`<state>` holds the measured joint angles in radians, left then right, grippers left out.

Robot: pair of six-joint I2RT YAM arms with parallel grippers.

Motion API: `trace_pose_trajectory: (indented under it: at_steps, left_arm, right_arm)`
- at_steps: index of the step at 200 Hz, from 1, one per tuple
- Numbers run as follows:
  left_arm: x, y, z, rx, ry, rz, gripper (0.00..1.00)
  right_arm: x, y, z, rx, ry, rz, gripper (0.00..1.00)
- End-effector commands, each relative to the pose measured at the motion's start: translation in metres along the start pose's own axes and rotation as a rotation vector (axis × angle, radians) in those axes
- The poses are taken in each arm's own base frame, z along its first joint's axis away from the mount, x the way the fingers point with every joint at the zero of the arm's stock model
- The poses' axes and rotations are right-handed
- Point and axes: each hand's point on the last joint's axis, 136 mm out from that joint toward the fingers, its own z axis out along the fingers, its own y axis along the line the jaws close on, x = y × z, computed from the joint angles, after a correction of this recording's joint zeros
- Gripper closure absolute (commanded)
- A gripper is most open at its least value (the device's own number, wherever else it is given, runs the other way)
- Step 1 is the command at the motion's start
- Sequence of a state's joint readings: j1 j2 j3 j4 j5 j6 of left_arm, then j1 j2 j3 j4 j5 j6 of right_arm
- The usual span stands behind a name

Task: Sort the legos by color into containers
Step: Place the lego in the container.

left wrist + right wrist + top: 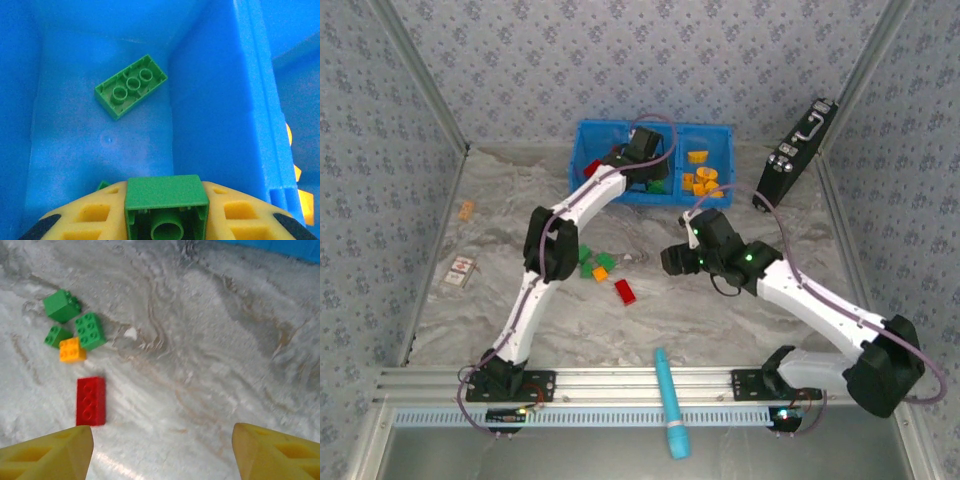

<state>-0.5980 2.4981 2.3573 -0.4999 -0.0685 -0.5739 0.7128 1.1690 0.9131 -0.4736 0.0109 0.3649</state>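
Observation:
My left gripper [166, 212] hangs inside the middle compartment of the blue bin [582, 130], shut on a green lego [166, 197]. Another green lego [131, 85] lies flat on that compartment's floor. The right-hand compartment holds yellow-orange legos [700, 178], and a red lego [592, 167] shows in the left one. My right gripper [162, 450] hovers open over the table with nothing between its fingers. Ahead of it to the left lie a red lego [90, 401], an orange lego [72, 350] and three green legos [90, 331].
A long teal pen-like cylinder [670, 400] lies across the front rail. A black box-like device [798, 150] leans at the back right. A tan scrap [467, 210] and a small card [460, 270] sit at the left. Patterned walls enclose the table.

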Motion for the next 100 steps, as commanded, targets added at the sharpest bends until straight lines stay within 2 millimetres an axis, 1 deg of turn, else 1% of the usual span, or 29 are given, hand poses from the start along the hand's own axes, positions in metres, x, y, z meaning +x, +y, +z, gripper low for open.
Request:
trace_pose_trajectory:
  at_steps: [1, 12, 21, 25, 45, 70, 81, 91, 100]
  left_arm:
    - [-0.017, -0.007, -0.007, -0.024, -0.046, 0.071, 0.68]
    - [-0.012, -0.004, -0.001, -0.022, -0.024, 0.059, 0.63]
    - [-0.006, -0.005, 0.001, -0.017, -0.001, 0.055, 0.57]
    - [-0.004, -0.005, 0.002, -0.018, 0.006, 0.054, 0.55]
    - [0.006, -0.007, 0.002, -0.021, 0.034, 0.062, 0.51]
    - [0.005, -0.005, -0.001, -0.031, 0.037, 0.073, 0.44]
    - [0.002, -0.007, -0.005, -0.026, 0.035, 0.08, 0.43]
    - [-0.003, -0.01, -0.013, -0.018, 0.028, 0.092, 0.43]
    - [-0.011, -0.013, -0.025, -0.013, 0.018, 0.11, 0.43]
  right_arm:
    - [0.032, -0.006, -0.011, 0.028, 0.073, 0.066, 0.24]
    - [0.04, -0.008, -0.015, 0.033, 0.083, 0.074, 0.24]
    - [0.041, -0.008, -0.017, 0.034, 0.072, 0.077, 0.24]
    - [0.047, -0.011, -0.019, 0.047, 0.093, 0.078, 0.24]
    - [0.051, -0.016, -0.023, 0.065, 0.088, 0.082, 0.23]
    - [0.05, -0.017, -0.023, 0.07, 0.085, 0.074, 0.23]
    - [0.048, -0.017, -0.024, 0.072, 0.08, 0.068, 0.23]
    - [0.047, -0.018, -0.025, 0.077, 0.076, 0.057, 0.23]
    - [0.044, -0.019, -0.026, 0.085, 0.07, 0.047, 0.23]
